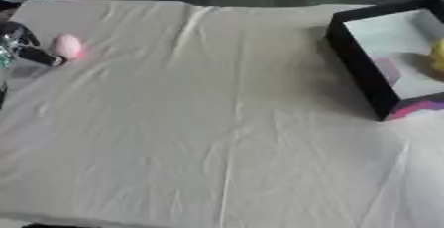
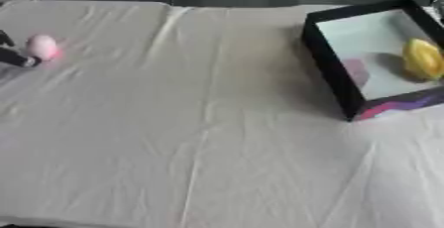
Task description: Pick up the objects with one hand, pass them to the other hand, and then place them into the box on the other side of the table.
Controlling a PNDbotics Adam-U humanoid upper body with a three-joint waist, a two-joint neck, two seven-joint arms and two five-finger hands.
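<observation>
My left robot hand (image 1: pixel 22 48) touches the pink object (image 1: pixel 67 46), grip unclear; yellow object (image 2: pixel 422 58) in box (image 2: pixel 328 58) clearer in right eye view.

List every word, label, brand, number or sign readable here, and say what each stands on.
None can be read. The black-walled box shows only a pink-and-purple patch at its near corner, too blurred to tell whether it is print. The small pink rounded object, the yellow object in the box and the beige tablecloth show no lettering.

Soft, even light on my blurred view; the box (image 2: pixel 334 73) casts a faint shadow leftward on the cloth (image 1: pixel 217 138).
</observation>
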